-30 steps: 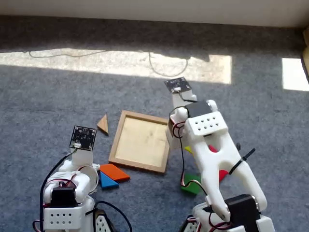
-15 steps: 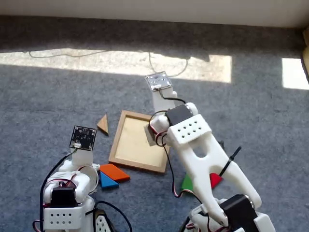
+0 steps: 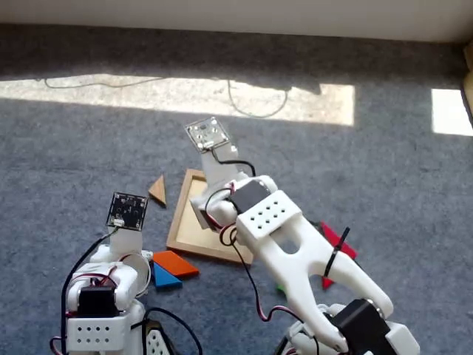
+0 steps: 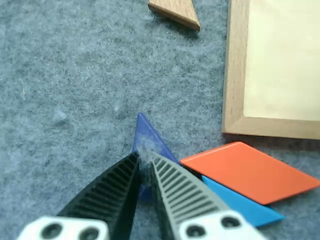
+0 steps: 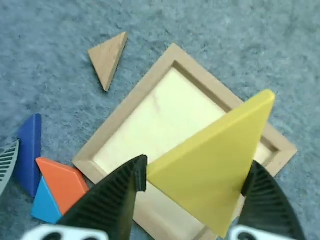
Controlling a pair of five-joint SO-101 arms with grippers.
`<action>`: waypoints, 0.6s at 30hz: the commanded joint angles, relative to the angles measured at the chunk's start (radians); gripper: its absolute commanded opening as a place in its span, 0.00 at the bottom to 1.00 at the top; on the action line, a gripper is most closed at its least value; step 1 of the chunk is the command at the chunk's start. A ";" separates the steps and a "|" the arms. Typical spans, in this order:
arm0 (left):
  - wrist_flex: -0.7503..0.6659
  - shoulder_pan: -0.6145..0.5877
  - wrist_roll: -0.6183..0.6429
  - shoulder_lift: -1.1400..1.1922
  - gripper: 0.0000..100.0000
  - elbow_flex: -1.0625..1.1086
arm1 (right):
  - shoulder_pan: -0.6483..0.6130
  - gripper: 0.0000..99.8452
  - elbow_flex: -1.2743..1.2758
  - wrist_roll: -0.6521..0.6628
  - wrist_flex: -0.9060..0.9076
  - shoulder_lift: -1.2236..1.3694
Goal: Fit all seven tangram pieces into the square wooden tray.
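In the high view the right arm [image 3: 270, 218] is covering the wooden tray's [image 3: 177, 214] right side, hiding most of a green piece [image 3: 280, 289] and crossing a red piece [image 3: 346, 248]. In the left wrist view the picture's edge is cutting off the tray and a wooden triangle [image 4: 175, 10]. There the left gripper [image 4: 144, 157] is covering part of a dark blue piece [image 4: 147, 137], and an orange parallelogram [image 4: 250, 172] is overlapping a light blue piece [image 4: 240, 205]. In the right wrist view a yellow triangle [image 5: 210, 160] is blocking part of the tray floor.

Loose triangle [image 3: 157, 190] left of tray [image 3: 179, 212]
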 commanded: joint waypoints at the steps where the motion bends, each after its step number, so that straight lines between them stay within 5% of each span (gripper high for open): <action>1: 0.006 -0.008 0.009 -0.033 0.01 0.019 | -0.005 0.25 0.025 -0.064 -0.085 -0.048; 18: 0.006 -0.008 0.009 -0.033 0.01 0.019 | 0.096 0.25 0.160 -0.158 -0.228 -0.051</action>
